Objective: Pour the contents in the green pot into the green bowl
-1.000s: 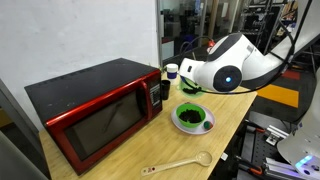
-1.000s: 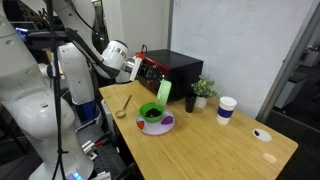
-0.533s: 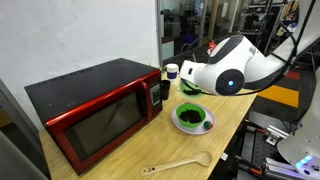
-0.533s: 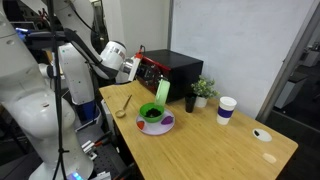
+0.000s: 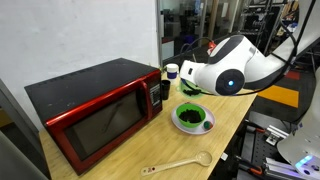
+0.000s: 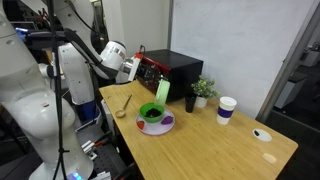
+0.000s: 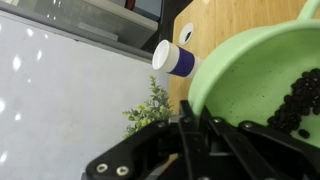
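The green pot [image 7: 250,70] is pale lime green and fills the right of the wrist view, with dark beans [image 7: 300,95] inside. My gripper [image 7: 200,128] is shut on its rim, one finger inside and one outside. In an exterior view the pot [image 6: 163,92] is tipped on its side just above the green bowl [image 6: 152,114]. The bowl has a bright green rim and dark contents, and it also shows in an exterior view [image 5: 193,118]. There the white arm [image 5: 230,65] hangs over the bowl beside the pot.
A red and black microwave [image 5: 95,110] stands beside the bowl. A wooden spoon [image 5: 178,164] lies near the table's front edge. A white cup with a blue band [image 7: 175,60], a small plant [image 7: 150,108] and a black cup [image 6: 190,101] stand behind the bowl.
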